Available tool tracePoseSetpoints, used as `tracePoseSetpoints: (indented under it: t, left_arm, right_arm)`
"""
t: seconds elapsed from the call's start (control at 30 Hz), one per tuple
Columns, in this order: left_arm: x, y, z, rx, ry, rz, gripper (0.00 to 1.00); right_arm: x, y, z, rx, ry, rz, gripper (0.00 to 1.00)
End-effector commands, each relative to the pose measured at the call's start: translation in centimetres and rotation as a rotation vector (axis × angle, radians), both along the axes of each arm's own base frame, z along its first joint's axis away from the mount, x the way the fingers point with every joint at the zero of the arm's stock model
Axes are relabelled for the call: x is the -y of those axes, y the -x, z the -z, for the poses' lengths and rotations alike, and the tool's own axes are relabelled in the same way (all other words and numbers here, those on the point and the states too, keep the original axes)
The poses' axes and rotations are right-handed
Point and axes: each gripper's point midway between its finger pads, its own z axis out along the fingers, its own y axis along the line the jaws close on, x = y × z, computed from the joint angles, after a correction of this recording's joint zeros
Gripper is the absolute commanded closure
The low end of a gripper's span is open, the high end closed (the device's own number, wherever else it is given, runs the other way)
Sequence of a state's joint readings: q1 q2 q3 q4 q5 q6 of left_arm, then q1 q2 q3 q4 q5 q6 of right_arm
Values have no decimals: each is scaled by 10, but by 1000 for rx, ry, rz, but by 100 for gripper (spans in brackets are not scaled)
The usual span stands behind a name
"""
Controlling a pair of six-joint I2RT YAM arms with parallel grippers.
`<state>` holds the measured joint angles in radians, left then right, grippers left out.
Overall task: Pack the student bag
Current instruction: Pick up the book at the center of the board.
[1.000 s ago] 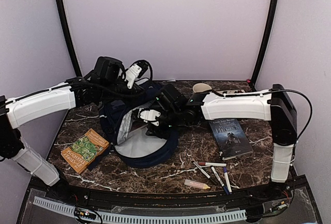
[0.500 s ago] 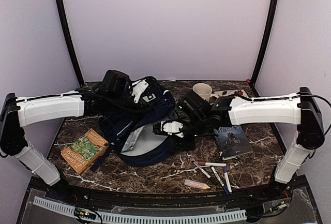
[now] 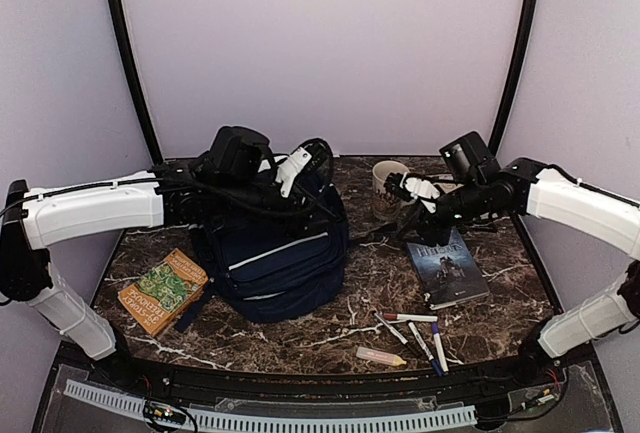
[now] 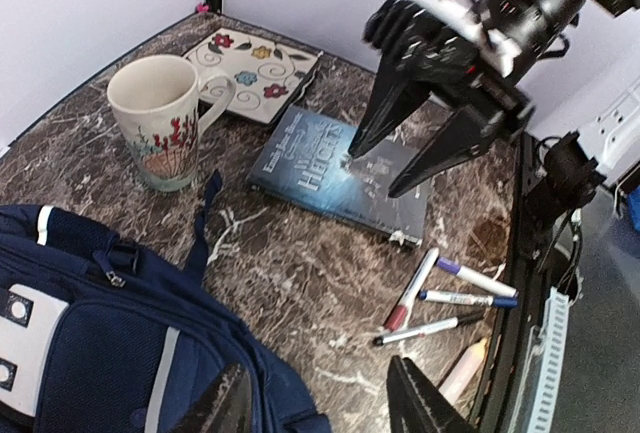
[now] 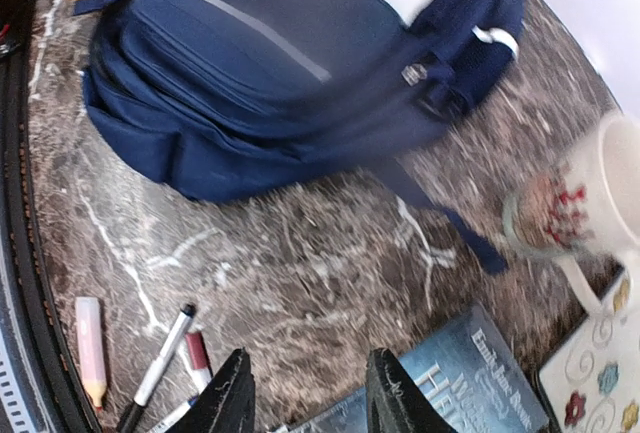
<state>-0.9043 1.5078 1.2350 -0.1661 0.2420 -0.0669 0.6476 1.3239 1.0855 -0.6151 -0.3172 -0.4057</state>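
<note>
The student bag (image 3: 272, 258) lies left of centre on the marble table, navy with a pale stripe, its front face up and no lining showing. My left gripper (image 3: 305, 165) hovers over the bag's far top edge. In the left wrist view this gripper (image 4: 320, 408) is open with nothing between its fingers, the left finger over the bag (image 4: 90, 353). My right gripper (image 3: 420, 221) hangs open and empty above the dark book (image 3: 447, 265). The right wrist view shows its fingers (image 5: 310, 398) apart over bare table beside that book (image 5: 450, 383).
A flowered mug (image 3: 388, 185) stands behind the dark book, with a floral tile (image 4: 255, 58) beyond it. A green and orange book (image 3: 163, 290) lies left of the bag. Several markers (image 3: 410, 328) and a pale highlighter (image 3: 380, 356) lie near the front edge.
The bag's open mouth with grey lining has dropped shut. My left gripper let go and opened. The right arm pulled out of the bag and swung right, over the dark book.
</note>
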Motion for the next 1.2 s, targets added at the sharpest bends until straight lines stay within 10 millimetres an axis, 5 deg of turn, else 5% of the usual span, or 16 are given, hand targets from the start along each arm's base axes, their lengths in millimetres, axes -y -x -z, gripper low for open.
tracePoseSetpoints:
  t: [0.0,0.27,0.4,0.8,0.93,1.17]
  left_arm:
    - [25,-4,-20,-73,127,-83,50]
    - [99,-5,10,-259,292,-117,47]
    - [128,-9,37,-322,280,-177,46]
    - [180,-28,125,-606,260,-407,36]
    - [185,-35,141,-620,250,-444,27]
    - [198,-40,162,-673,237,-479,26]
  right_arm:
    - [58,-18,15,-75,48,201,61]
    - [157,-49,42,-171,96,512,50]
    - [182,-45,59,-250,117,585,49]
    - [220,-47,110,-449,186,650,47]
    - [219,-51,124,-570,134,637,46]
    - [219,-53,140,-651,117,608,45]
